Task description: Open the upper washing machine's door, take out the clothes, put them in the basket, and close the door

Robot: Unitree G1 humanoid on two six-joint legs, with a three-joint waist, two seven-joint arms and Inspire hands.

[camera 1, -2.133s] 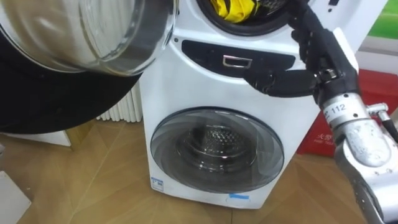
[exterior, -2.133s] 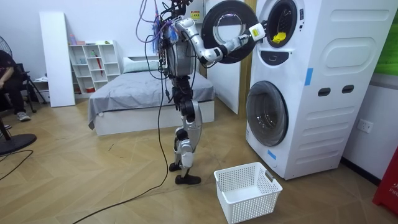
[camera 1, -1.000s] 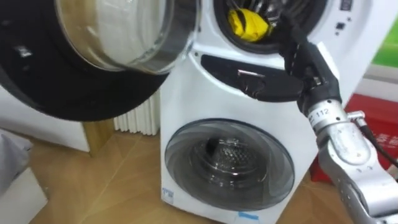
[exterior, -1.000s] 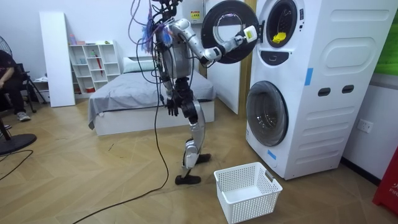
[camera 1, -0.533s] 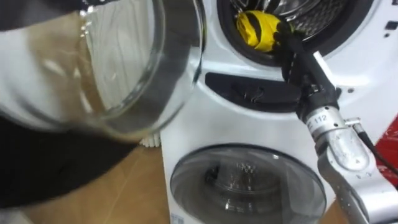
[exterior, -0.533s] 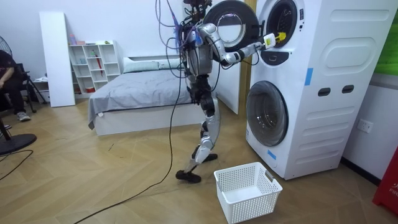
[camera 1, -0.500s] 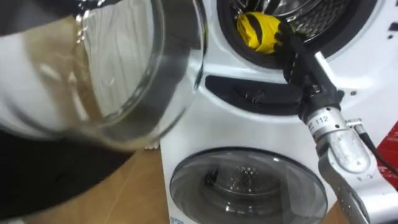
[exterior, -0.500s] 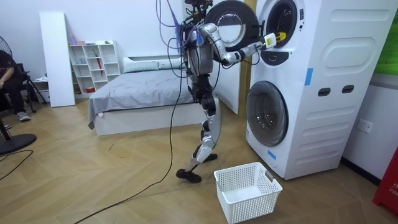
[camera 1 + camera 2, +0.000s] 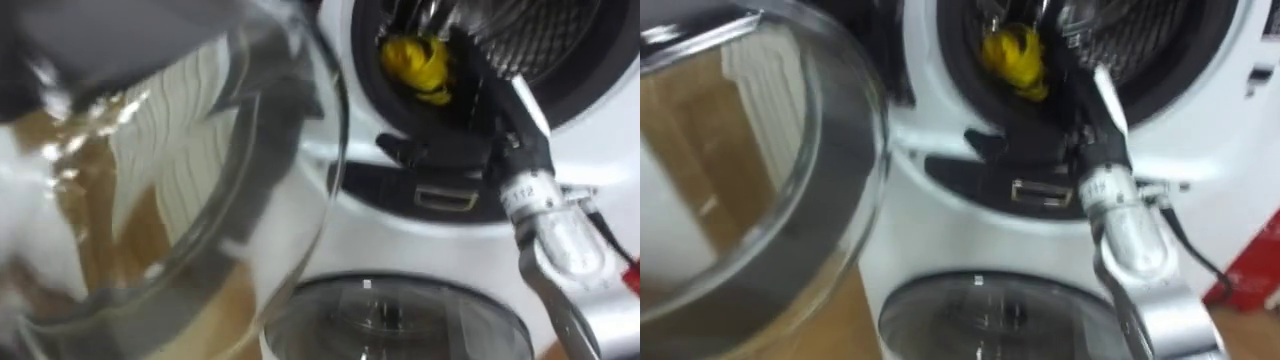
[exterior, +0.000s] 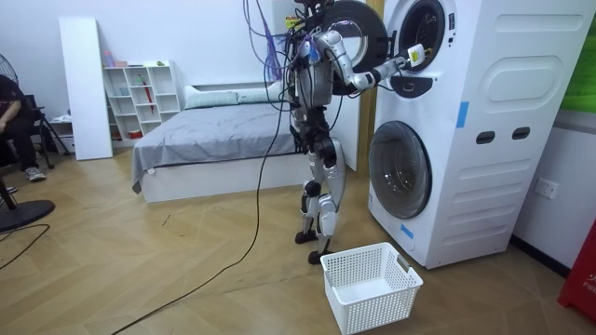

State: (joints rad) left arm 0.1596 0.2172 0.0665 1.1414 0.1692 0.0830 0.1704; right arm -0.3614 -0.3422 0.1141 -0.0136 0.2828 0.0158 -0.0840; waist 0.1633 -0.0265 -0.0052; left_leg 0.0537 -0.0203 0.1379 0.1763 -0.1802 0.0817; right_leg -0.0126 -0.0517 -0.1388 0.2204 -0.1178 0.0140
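A yellow cloth [image 9: 413, 63] lies at the front of the upper washing machine's drum [image 9: 535, 40], just inside the dark rim. My right hand [image 9: 478, 128] reaches up from the lower right into that opening. Its fingers [image 9: 466, 62] are stretched upward beside the cloth on its right, and the thumb points left below the rim. Whether the fingers touch the cloth I cannot tell. In the room view I stand close in front of the stacked machines [image 10: 484, 121] with the right arm raised to the upper drum, hand [image 10: 412, 58] at its mouth.
The upper machine's open glass door [image 9: 190, 190] hangs very close at my left. The lower machine's shut round door [image 9: 400, 320] is below. A white laundry basket [image 10: 370, 284] stands on the wooden floor by my feet. A bed [image 10: 214, 140] is behind, and a person [image 10: 9, 107] sits far off.
I have stepped closer to the machines. My right hand has moved forward into the drum's opening, beside the yellow cloth. The view has shifted with the walk.
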